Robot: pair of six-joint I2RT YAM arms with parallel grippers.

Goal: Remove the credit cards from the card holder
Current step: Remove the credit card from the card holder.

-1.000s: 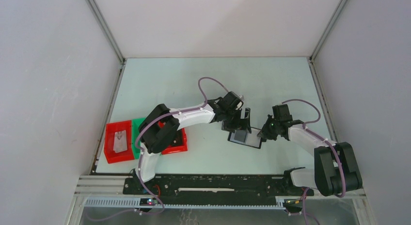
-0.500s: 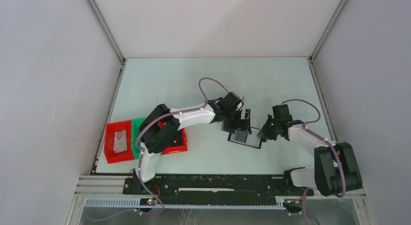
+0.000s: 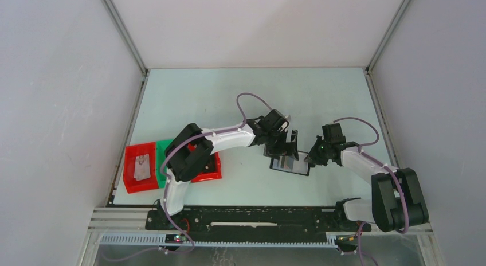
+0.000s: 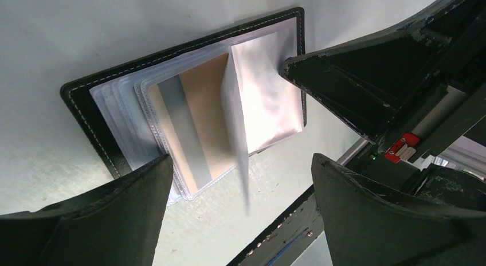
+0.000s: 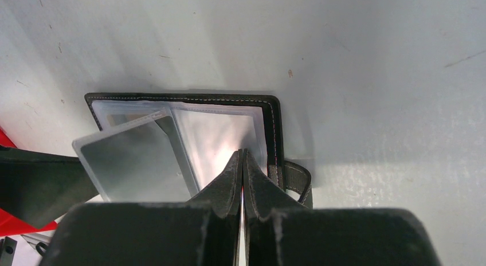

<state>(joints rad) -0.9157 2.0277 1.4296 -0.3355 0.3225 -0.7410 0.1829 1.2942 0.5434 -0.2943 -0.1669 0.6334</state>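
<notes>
The black card holder (image 3: 291,166) lies open on the table between the two arms. Its clear sleeves fan out in the left wrist view, and one sleeve (image 4: 236,128) stands up on edge. A tan credit card (image 4: 209,111) with a grey stripe sits in the sleeve beneath it. My left gripper (image 4: 240,160) hangs open over the holder's near edge, one finger on each side of the raised sleeve, touching nothing. My right gripper (image 5: 242,153) is shut, its tips resting on the right-hand sleeve page (image 5: 215,137) beside the holder's strap (image 5: 298,177).
Red trays (image 3: 140,173) and a green tray (image 3: 164,147) stand at the table's left edge, partly under the left arm. A pale flat card (image 3: 141,166) lies in the leftmost red tray. White walls enclose the table on three sides.
The left gripper has edged slightly toward the near side over the holder. The right arm has stayed still.
</notes>
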